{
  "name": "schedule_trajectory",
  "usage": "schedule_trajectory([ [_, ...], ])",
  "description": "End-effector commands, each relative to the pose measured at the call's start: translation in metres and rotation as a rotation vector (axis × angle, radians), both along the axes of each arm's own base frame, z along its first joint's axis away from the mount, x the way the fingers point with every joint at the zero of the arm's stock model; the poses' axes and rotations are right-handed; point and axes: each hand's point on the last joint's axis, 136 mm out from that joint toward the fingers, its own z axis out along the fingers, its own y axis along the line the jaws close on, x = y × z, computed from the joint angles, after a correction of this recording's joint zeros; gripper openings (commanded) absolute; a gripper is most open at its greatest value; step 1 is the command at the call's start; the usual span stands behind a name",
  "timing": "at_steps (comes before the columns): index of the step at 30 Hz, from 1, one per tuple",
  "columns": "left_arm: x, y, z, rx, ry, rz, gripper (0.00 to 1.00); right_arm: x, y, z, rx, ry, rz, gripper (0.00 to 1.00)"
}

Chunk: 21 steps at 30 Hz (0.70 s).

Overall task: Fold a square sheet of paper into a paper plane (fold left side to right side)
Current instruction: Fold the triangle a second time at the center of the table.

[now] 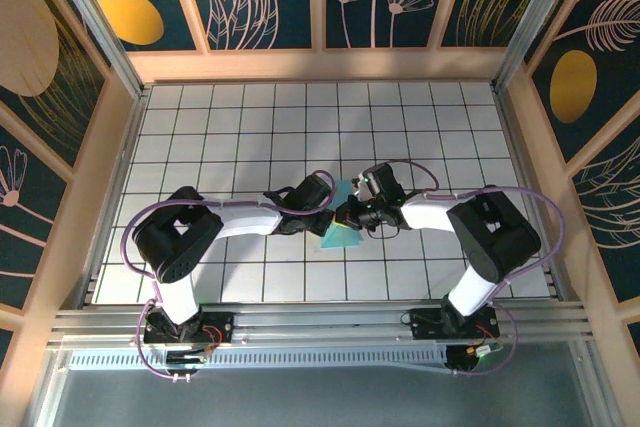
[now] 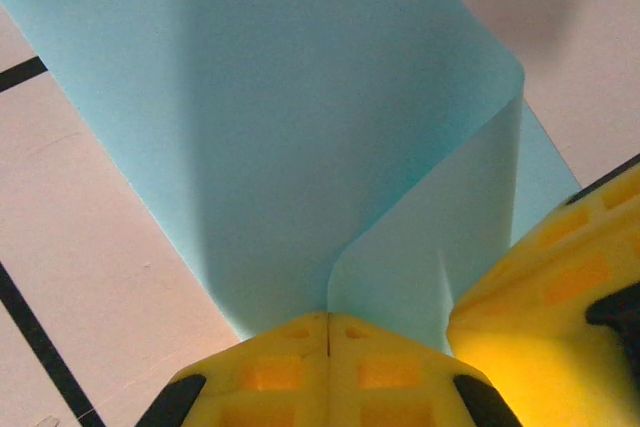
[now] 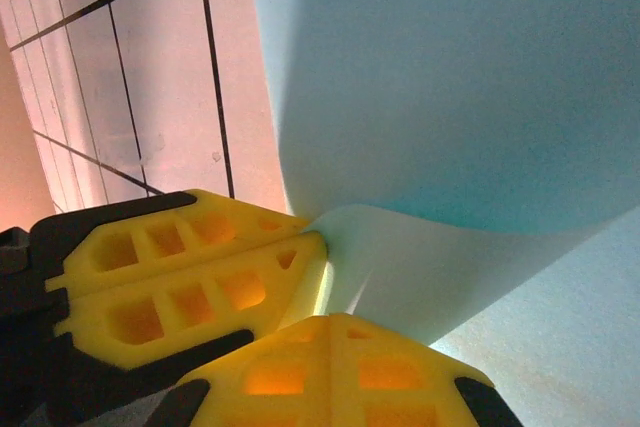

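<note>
Left wrist view puts the thin, plain light-blue square sheet of paper (image 2: 300, 97) straight ahead of the left gripper (image 2: 328, 332). The yellow pads are pressed flat together, and the sheet's edge comes out of the seam between them, so this gripper is clenched on the paper. From that pinch the sheet rises and curls over itself in a soft, uncreased roll, its upper layer arching away from the left gripper and its lower layer running back under it.

The right gripper (image 2: 560, 287) sits just beside the left gripper, almost touching it. Its pads are closed too, and it appears to grasp the same stretch of edge. From above, both tips meet over the sheet near the middle of the white gridded bench (image 1: 250, 127). Paper shows on both the far and near sides of the left gripper.

I judge the paper to be very light and limp. It holds no shape of its own, bends wherever it is lifted, and will crumple or tear if the two pinches pull apart. It also slides easily on the smooth bench. The best hold looks to be at the very edge or a corner, gripped shallowly so the rest is free to roll across and be pressed flat.
</note>
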Motion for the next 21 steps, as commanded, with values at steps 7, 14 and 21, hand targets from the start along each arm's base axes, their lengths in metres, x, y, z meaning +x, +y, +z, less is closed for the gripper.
schedule_trajectory([
  [7, -0.008, 0.009, -0.019, 0.042, 0.050, -0.001, 0.00, -0.005, -0.010, -0.021, -0.079, 0.014, -0.008, 0.00],
  [14, -0.007, 0.011, -0.018, 0.049, 0.047, 0.005, 0.01, -0.007, -0.014, -0.028, -0.103, 0.020, -0.012, 0.00],
  [21, -0.006, 0.012, -0.018, 0.053, 0.043, 0.015, 0.07, -0.011, -0.019, -0.035, -0.123, 0.032, -0.017, 0.00],
])
